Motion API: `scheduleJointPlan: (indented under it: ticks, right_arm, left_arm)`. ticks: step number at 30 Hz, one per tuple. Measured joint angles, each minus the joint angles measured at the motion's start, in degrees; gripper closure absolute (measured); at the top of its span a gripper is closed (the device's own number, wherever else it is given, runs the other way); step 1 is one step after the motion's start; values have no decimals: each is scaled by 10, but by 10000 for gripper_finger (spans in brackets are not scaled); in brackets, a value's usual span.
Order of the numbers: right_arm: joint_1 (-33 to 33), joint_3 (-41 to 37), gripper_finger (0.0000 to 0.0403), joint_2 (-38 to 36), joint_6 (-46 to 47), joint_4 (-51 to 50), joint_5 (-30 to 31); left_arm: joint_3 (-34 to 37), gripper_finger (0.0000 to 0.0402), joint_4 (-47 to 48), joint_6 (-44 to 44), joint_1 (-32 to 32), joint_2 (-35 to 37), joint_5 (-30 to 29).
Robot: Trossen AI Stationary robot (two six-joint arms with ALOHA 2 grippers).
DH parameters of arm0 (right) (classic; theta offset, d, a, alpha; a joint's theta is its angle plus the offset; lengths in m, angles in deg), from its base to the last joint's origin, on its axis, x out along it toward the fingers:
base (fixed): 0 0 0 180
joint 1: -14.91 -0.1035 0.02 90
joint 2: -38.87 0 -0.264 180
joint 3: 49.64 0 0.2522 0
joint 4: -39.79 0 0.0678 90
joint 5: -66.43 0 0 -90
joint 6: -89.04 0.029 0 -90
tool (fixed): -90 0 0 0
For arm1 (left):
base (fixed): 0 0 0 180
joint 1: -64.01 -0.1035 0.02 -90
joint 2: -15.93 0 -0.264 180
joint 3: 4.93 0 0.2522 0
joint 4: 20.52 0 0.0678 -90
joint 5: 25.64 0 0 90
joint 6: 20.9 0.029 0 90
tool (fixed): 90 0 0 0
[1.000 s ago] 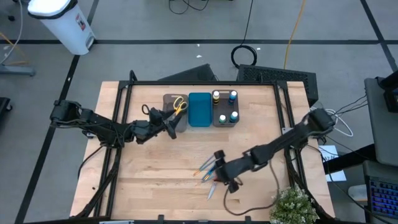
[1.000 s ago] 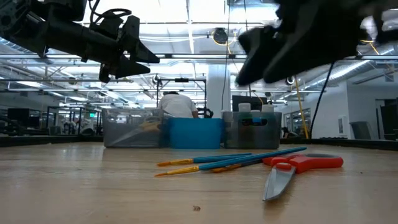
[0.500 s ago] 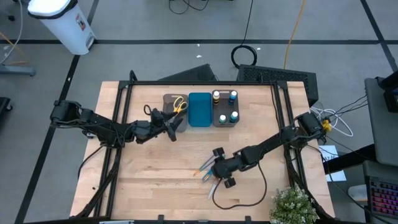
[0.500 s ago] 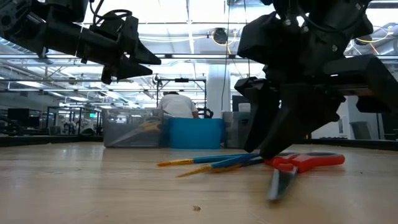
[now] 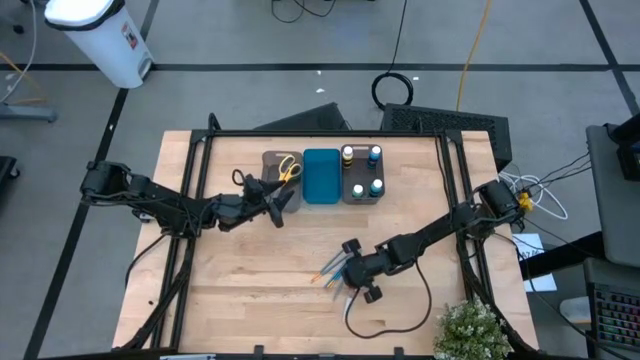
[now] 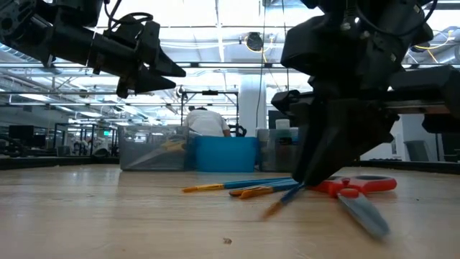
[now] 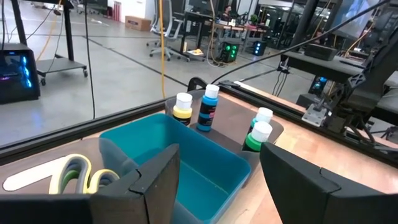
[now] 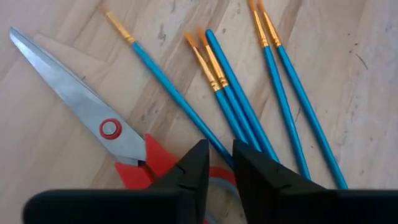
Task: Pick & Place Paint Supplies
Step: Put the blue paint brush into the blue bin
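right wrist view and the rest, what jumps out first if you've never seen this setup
The right gripper is down on the table among loose blue paintbrushes, its fingers nearly shut around one, beside red-handled scissors. The left gripper hovers open by the trays at the table's far side.

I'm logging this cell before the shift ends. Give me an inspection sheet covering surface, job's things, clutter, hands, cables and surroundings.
Surface: light wooden table top, black frame around it.
Job's things: thin blue paintbrushes and red-handled scissors loose on the wood; yellow-handled scissors in the grey tray; four small paint bottles of mixed colours in another grey tray; blue tray between them.
Clutter: nothing seen.
Hands: right hand down at the brushes, fingers nearly together around one blue brush; left hand open, above the trays.
Cables: black cable looped on the table near the right arm.
Surroundings: green plant, white bin, person in the room behind.
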Motion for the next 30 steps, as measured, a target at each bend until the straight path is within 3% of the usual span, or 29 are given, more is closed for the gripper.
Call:
scheduleJointPlan:
  ticks: [10, 24, 30]
  right_arm:
    - [5, -1, 374, 0, -19, 4, -28]
    - [2, -4, 272, -26, -42, 25, -26]
    - [2, -2, 263, -75, -45, 33, 5]
  left_arm:
    - [0, 174, 4, -2, 0, 0, 0]
    - [0, 174, 5, -2, 0, 0, 0]
    - [0, 174, 12, -9, 0, 0, 0]
